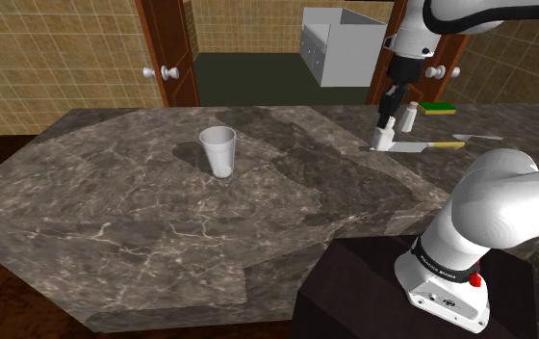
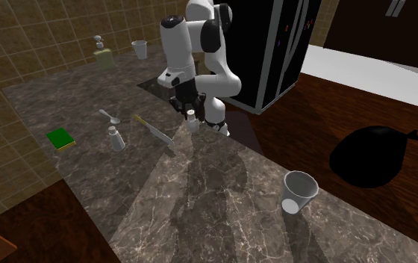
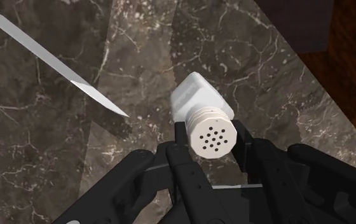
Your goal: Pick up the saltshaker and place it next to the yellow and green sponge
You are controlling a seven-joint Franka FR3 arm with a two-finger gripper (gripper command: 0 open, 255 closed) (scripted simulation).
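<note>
A white saltshaker with a ribbed, perforated cap sits between my black fingers, which press against the cap on both sides. My gripper points down at the counter's far right in the shoulder view, shut on the saltshaker. The shaker's base is at or just above the stone; I cannot tell if it touches. The yellow and green sponge lies a little beyond it, near the wall. In the second exterior view the gripper and saltshaker are right of the sponge.
A second shaker stands between my gripper and the sponge. A knife and a spoon lie close by. A white cup stands mid-counter. A soap dispenser and another cup stand by the wall.
</note>
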